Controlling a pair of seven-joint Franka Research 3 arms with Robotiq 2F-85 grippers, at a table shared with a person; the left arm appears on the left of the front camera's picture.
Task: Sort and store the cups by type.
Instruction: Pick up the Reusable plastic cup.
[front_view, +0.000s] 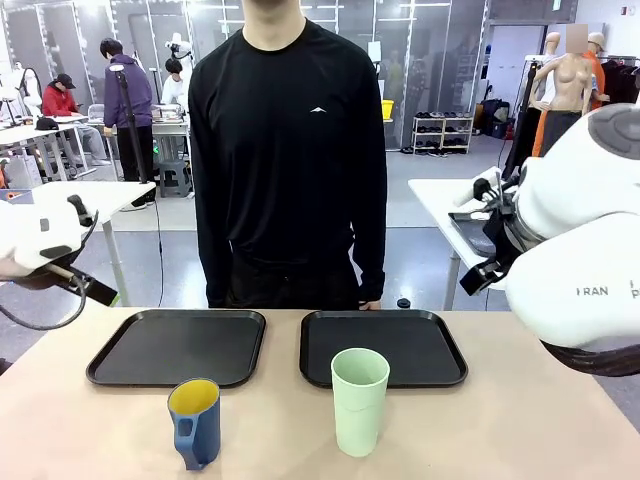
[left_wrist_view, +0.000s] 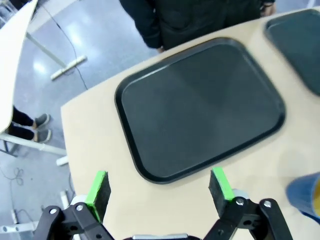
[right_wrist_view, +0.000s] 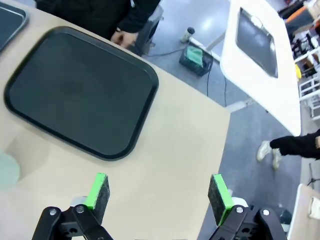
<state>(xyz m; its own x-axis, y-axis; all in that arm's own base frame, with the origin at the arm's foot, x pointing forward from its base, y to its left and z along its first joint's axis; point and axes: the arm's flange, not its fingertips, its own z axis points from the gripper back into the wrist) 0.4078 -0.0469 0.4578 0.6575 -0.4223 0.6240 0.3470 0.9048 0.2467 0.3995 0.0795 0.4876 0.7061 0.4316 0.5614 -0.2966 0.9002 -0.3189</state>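
Observation:
A dark-blue handled mug (front_view: 195, 421) with a yellow inside stands near the table's front edge, left of centre; its blue side (left_wrist_view: 305, 194) shows at the right edge of the left wrist view. To its right a tall pale mint-green tumbler (front_view: 359, 400) stands upright; a pale blur of it (right_wrist_view: 7, 170) sits at the left edge of the right wrist view. My left gripper (left_wrist_view: 161, 191) hangs open above the table's left corner, short of the left tray. Over the table's right side, my right gripper (right_wrist_view: 159, 193) is open and holds nothing.
Two black trays lie side by side behind the cups, the left tray (front_view: 178, 346) and the right tray (front_view: 383, 347). A person in black (front_view: 288, 150) stands at the far edge, a hand (right_wrist_view: 122, 36) resting by the right tray. A white table (right_wrist_view: 260, 55) stands beyond.

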